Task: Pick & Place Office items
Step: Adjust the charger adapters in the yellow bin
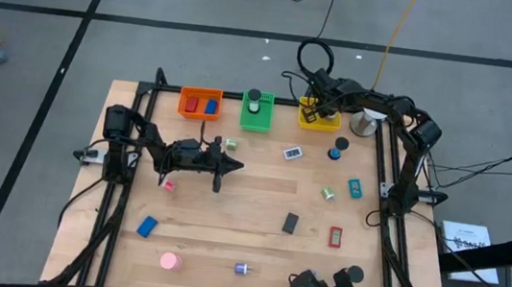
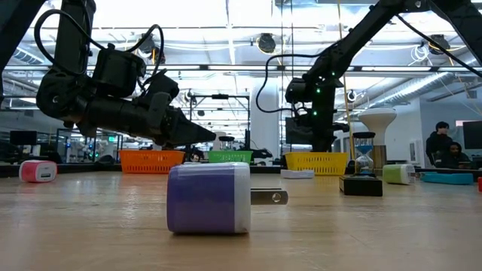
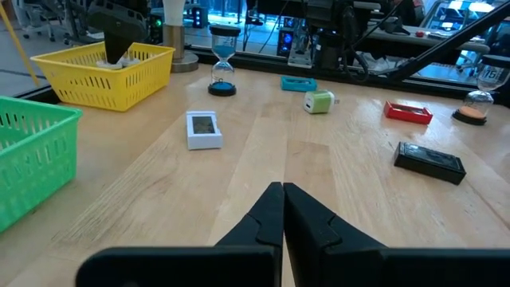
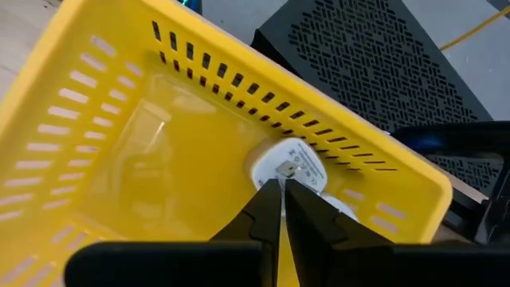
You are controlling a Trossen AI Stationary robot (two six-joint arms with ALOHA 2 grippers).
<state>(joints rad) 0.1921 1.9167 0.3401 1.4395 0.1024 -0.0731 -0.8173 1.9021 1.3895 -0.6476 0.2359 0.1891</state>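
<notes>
The desk (image 1: pixel 256 226) carries the office items scattered across its middle and near edge, with an orange bin (image 1: pixel 200 103), a green bin (image 1: pixel 257 111) and a yellow bin (image 1: pixel 319 118) along the far side. The right gripper (image 4: pixel 276 185) hangs inside the yellow bin, jaws closed on a white round charger-like piece (image 4: pixel 288 166). The left gripper (image 3: pixel 283 191) hovers over the desk's left-centre, jaws pressed together and empty.

The black block (image 3: pixel 429 159) looks rigid and flat; I would take it across its short sides. The purple-and-white plug (image 2: pixel 208 197) seems light, hard and smooth, so probably slippery: pinch its flat faces, not the prongs. The small green piece (image 3: pixel 319 101) may be a similar plug, though I cannot be sure; it looks light and likely to skid.
</notes>
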